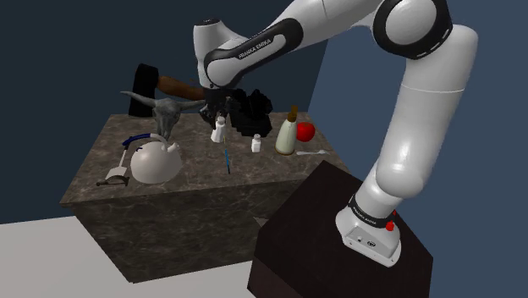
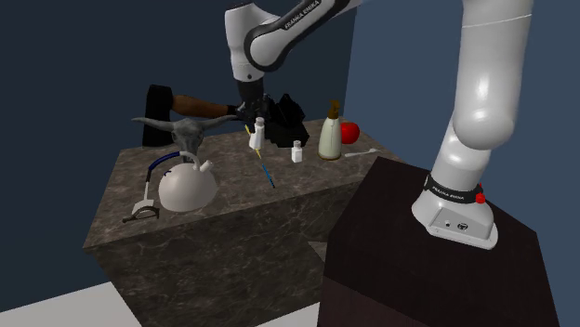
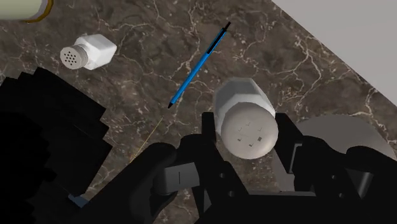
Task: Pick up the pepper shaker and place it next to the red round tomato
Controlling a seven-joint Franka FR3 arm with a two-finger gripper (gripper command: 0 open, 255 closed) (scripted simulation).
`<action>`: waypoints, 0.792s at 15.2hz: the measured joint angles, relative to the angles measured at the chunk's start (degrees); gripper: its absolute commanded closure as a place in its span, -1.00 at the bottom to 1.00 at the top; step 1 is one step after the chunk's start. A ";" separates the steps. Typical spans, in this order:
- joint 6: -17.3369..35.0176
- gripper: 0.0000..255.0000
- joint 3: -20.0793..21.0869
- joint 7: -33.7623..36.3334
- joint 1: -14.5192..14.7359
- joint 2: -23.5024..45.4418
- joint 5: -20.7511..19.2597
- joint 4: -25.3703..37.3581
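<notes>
Gripper [image 3: 247,126] pinching the white pepper shaker [image 3: 245,114]
Both fingers clasp its sides, at the marble table [image 3: 305,60] – blue pen [image 3: 198,65] just beside it, red tomato [image 1: 305,130] well apart.

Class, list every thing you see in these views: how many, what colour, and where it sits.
pepper shaker: one, white, between the gripper's fingers
second shaker: one, white, beside the bottle
tomato: one, red, beside the bottle
bottle: one, cream, near the tomato
pen: one, blue, lying mid-table
kettle: one, white, table's shoulder-view left
horned skull: one, grey, behind the kettle
hammer: one, brown-handled, table's back
blocky object: one, black, behind the shakers
table: one, dark marbled, holding these things
stand: one, dark, under the arm
arm: one, white, over the table
gripper: one, black, clasping the pepper shaker
</notes>
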 measured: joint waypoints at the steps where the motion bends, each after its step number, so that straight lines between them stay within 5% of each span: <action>1: 0.81 1.00 -0.27 -1.18 -0.86 -1.80 0.49 -2.39; 12: 6.50 1.00 -5.90 -15.68 -8.71 -14.97 3.63 -19.32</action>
